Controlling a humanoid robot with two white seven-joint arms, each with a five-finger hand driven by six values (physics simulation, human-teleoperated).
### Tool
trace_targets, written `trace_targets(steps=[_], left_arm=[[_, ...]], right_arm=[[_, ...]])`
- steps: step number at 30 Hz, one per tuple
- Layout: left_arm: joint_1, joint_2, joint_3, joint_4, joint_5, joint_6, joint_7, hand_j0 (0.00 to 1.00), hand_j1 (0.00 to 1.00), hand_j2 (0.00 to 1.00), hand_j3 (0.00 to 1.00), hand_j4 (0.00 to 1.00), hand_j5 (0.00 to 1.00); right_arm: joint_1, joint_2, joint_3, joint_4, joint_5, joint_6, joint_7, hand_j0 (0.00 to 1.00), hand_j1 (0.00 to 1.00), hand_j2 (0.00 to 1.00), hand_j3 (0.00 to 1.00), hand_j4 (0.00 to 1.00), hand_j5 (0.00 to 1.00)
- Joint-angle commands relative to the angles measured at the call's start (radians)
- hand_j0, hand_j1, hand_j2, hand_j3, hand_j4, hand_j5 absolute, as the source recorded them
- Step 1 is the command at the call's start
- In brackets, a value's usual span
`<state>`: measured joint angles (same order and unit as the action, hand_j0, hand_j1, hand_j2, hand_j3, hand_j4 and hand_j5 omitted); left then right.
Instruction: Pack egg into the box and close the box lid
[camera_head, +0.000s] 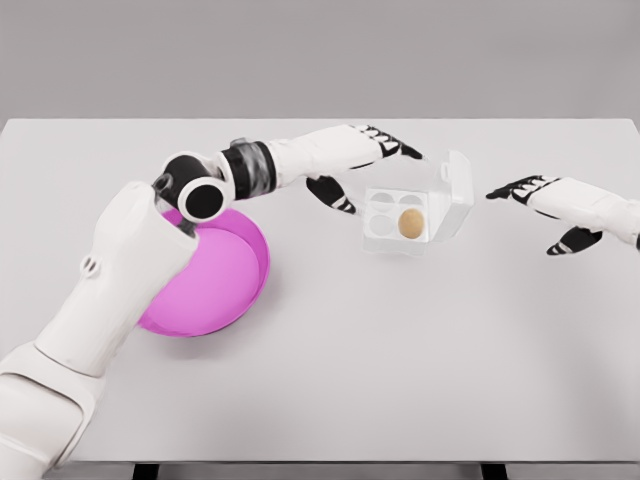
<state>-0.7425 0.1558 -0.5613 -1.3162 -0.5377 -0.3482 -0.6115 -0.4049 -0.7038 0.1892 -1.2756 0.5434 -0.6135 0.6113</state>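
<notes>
Brown egg (410, 223) already sits in the clear plastic four-cell box (400, 222), lid up. Left hand (362, 160) and right hand (545, 205) both open, empty. Risk: shoving the light box across the white desk (400, 360) instead of closing it.

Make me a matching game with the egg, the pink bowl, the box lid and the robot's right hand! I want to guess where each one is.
Things:
1. egg
2. pink bowl
3. box lid
4. right hand

Places or states:
A. standing open at the right side of the clear box
B. partly hidden under the left arm, left of the box
C. sitting in a cup of the box
D. open, holding nothing, right of the box

Pairs: 1-C, 2-B, 3-A, 4-D
</notes>
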Motion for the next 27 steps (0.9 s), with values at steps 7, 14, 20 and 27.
trace_targets(steps=[7,14,20,27], left_arm=[[0.081,0.490,0.126,-0.414,0.462,-0.130,0.001,1.00,1.00,1.00,1.00,1.00,1.00],[0.365,0.760,0.400,-0.348,0.772,-0.263,0.001,1.00,1.00,1.00,1.00,1.00,1.00],[0.476,0.755,0.440,-0.210,0.817,-0.263,0.001,1.00,1.00,1.00,1.00,1.00,1.00],[0.491,0.751,0.440,-0.206,0.800,-0.263,0.001,1.00,1.00,1.00,1.00,1.00,1.00]], right_arm=[[-0.005,0.003,0.013,-0.060,-0.005,0.003,0.000,1.00,1.00,1.00,1.00,1.00,1.00],[-0.005,0.007,0.036,-0.125,-0.005,0.003,0.000,1.00,1.00,1.00,1.00,1.00,1.00],[-0.005,0.021,0.044,-0.177,-0.005,0.003,0.000,1.00,1.00,1.00,1.00,1.00,1.00],[-0.015,0.060,0.079,-0.219,-0.005,0.003,0.000,1.00,1.00,1.00,1.00,1.00,1.00]])
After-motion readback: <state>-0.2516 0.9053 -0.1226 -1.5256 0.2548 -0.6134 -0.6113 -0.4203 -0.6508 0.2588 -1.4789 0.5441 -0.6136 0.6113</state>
